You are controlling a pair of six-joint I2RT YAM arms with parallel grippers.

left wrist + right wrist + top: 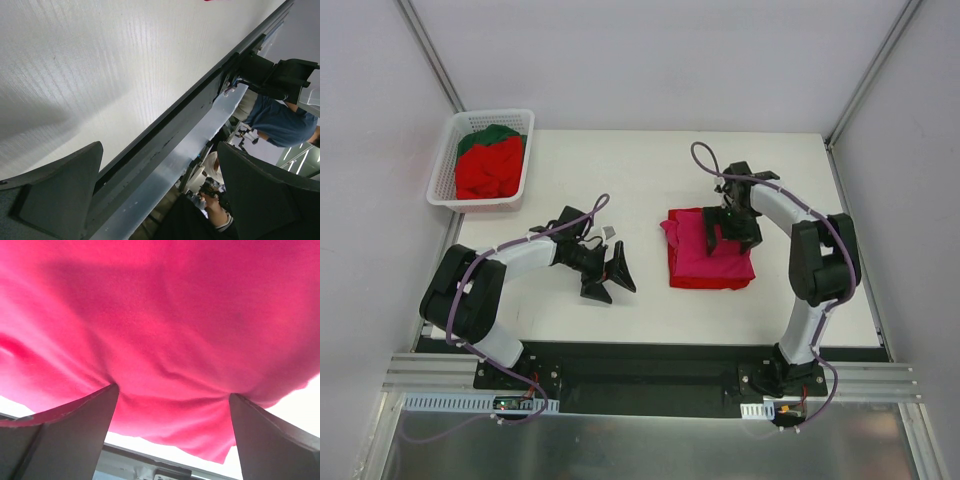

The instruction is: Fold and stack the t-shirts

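Note:
A folded magenta-pink t-shirt (692, 250) lies on a folded red t-shirt (712, 284) at the table's centre right. My right gripper (731, 234) stands over this stack, open. In the right wrist view both fingertips (107, 395) press into the magenta cloth (165, 315), which wrinkles between them, and nothing is clamped. My left gripper (611, 272) hovers open over bare table to the left of the stack, nothing between its fingers (65, 185). More red t-shirts (490, 172) and a dark green one (492, 134) lie crumpled in the basket.
The white lattice basket (444, 172) sits at the table's far left corner. Grey walls enclose the table on three sides. The table's near edge with its metal rail (165, 165) shows in the left wrist view, and a person stands beyond it.

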